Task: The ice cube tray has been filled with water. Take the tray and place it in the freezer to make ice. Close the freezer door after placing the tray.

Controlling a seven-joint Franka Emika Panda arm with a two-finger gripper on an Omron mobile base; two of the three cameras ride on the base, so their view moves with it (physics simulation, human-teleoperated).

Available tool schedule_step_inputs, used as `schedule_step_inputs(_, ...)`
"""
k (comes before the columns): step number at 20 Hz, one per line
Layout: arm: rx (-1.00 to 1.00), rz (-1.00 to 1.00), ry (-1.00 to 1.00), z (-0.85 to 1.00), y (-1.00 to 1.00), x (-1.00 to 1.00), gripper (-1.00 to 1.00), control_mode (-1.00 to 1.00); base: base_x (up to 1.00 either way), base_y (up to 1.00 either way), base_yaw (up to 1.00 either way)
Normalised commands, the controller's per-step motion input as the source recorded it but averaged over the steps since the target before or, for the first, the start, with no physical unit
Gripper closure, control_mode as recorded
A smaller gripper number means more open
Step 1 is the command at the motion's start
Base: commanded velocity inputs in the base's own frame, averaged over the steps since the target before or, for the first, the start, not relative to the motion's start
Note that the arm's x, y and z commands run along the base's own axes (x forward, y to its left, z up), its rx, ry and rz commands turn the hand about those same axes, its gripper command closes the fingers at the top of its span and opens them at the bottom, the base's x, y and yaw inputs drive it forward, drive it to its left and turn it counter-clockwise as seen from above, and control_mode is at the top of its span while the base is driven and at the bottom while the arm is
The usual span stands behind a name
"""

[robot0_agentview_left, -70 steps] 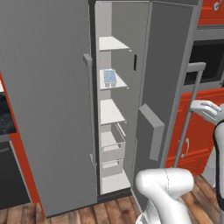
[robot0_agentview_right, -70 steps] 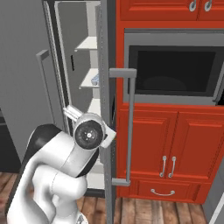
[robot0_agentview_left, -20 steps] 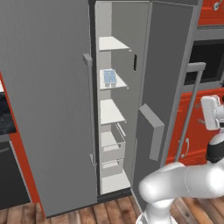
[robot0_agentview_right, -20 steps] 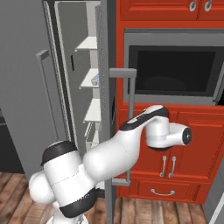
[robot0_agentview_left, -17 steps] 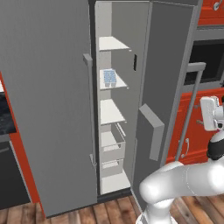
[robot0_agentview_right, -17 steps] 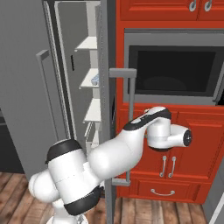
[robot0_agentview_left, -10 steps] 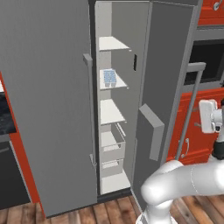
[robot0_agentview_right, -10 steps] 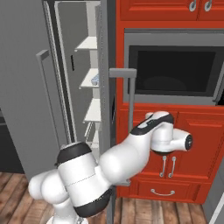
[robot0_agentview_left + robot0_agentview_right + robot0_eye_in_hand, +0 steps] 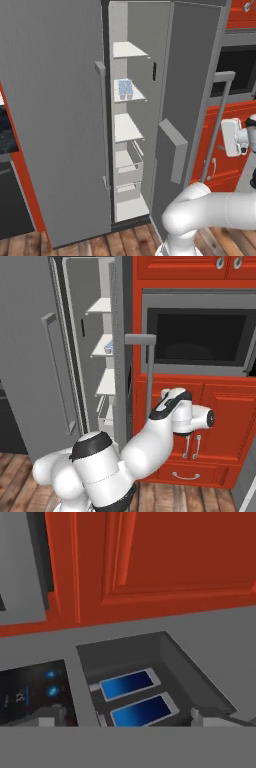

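Note:
The freezer (image 9: 131, 125) stands open, its white shelves showing. The ice cube tray (image 9: 124, 88) lies on the second shelf from the top, and the right base view catches it as a pale blue patch (image 9: 108, 348). The freezer door (image 9: 192, 95) is swung out wide, edge-on (image 9: 125, 356) in the right base view, with its bar handle (image 9: 149, 373) toward the red cabinets. My gripper (image 9: 130, 717) is open and holds nothing. It faces the door's outer side, close to the dispenser recess (image 9: 150, 672). My white hand (image 9: 234, 137) hovers beyond the door's handle.
The plain grey door (image 9: 50, 115) is shut on the left. Red cabinets (image 9: 215, 421) and a built-in black oven (image 9: 200, 336) stand just right of the open door, behind my hand (image 9: 192, 418). A black control panel (image 9: 30, 692) sits beside the recess.
My hand has sunk a little on the outer side of the freezer door, and the elbow has swung round. The jaws stay open. Tray and door have not moved.

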Motion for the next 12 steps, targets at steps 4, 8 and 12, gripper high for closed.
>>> schedule_step_inputs(4, 0.00, 0.00, 0.21, -0.08, 0.06, 0.00, -1.00, -1.00, 0.00, 0.00, 0.00)
schedule_step_inputs(8, 0.00, 0.00, 0.21, -0.02, 0.00, 0.00, -1.00, -1.00, 0.00, 0.00, 0.00)
schedule_step_inputs(12, 0.01, 0.00, 0.18, -0.05, 0.00, 0.02, -1.00, -1.00, 0.00, 0.00, 0.00)
